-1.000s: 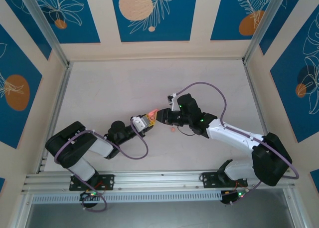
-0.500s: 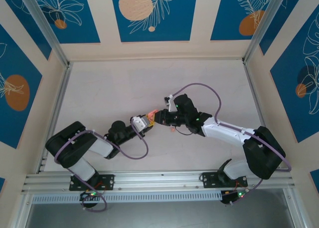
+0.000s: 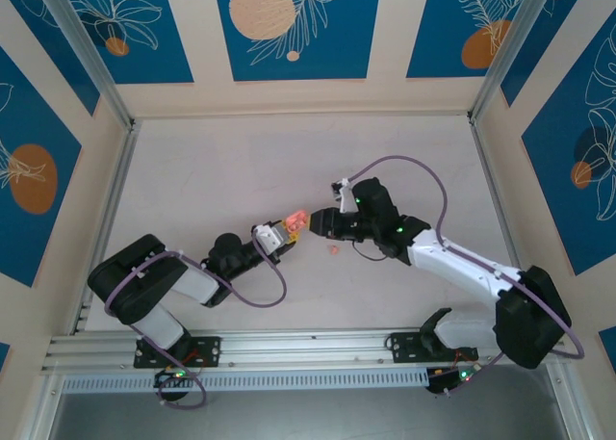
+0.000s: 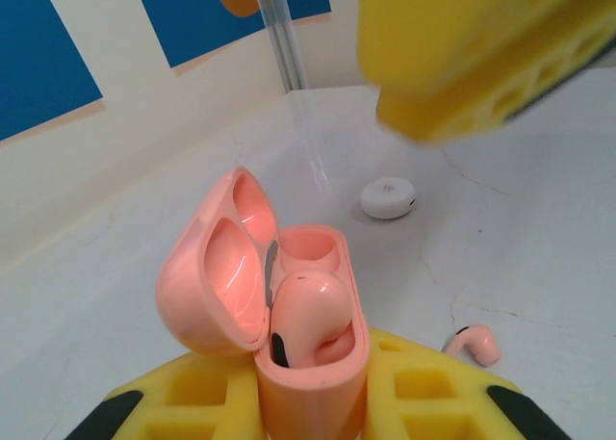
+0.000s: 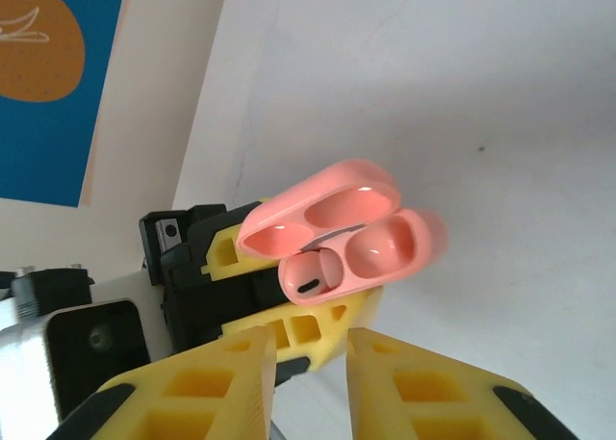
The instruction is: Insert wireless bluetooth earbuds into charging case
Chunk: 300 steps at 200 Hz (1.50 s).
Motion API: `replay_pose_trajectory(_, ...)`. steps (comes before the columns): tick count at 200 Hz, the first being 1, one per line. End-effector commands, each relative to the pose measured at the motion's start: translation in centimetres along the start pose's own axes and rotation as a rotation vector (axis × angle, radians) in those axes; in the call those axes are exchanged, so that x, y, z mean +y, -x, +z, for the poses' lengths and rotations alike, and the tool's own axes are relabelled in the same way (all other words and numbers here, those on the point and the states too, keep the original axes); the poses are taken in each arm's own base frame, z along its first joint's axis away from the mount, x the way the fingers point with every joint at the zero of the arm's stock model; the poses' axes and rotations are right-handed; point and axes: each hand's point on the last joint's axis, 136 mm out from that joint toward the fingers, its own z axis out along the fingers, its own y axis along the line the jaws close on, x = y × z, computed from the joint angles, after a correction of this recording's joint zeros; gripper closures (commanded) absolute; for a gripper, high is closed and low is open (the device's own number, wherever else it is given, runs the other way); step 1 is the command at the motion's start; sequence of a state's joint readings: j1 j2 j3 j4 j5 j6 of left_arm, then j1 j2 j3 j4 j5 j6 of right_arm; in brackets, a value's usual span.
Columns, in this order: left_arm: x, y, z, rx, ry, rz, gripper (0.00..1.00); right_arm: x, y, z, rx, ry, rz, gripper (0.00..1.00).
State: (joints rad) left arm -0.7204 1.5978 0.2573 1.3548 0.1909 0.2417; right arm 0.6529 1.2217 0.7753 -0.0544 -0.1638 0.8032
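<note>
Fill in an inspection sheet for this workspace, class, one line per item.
Surface: pale table.
Job's things: charging case lid open, one earbud seated, other well empty; loose earbud lying on table.
Clutter: white disc on table.
Grippers: left end effector shut on charging case; right end effector open, empty, close to case.
Cables: purple cables loop along both arms.
Surroundings: blue patterned panels, aluminium frame.
</note>
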Motion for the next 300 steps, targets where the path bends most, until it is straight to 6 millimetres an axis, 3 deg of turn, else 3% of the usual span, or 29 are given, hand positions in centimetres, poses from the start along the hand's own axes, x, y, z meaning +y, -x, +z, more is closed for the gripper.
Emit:
replay_pose_trajectory(1, -0.3, 1.4, -0.5, -0.054, -0.003, 0.006, 0.78, -2.3, -0.3, -1.7, 0.034, -0.115, 0.035, 0.71)
replay_pose_trajectory(30, -0.2, 1.1, -0.7, -0.046, 0.002, 0.001, 0.78, -7.0, -1.9, -2.9, 0.158, -0.313, 0.184, 0.7)
replay_pose_trajectory(63, -0.3, 1.1, -0.7, -0.045, 0.003, 0.001, 0.78, -10.2, -4.3, -1.9, 0.29, -0.413, 0.263, 0.68)
replay_pose_trajectory(110, -0.1, 1.0, -1.1, -0.041, 0.018, 0.001, 0.78, -11.4, -4.7, 0.3, 0.359, -0.439, 0.269, 0.62)
replay_pose_trajectory(135, 0.0, 0.9, -1.2, -0.038, 0.025, 0.004, 0.78, -11.6, -3.8, 1.5, 0.367, -0.439, 0.227, 0.57)
replay_pose_trajectory(182, 0.3, 1.0, -1.7, -0.037, 0.044, 0.009, 0.78, -12.1, -2.3, 3.8, 0.406, -0.44, 0.165, 0.56)
replay_pose_trajectory(300, 0.6, 0.8, -2.4, -0.029, 0.073, 0.012, 0.78, -12.9, -4.3, 7.2, 0.556, -0.431, 0.108, 0.58)
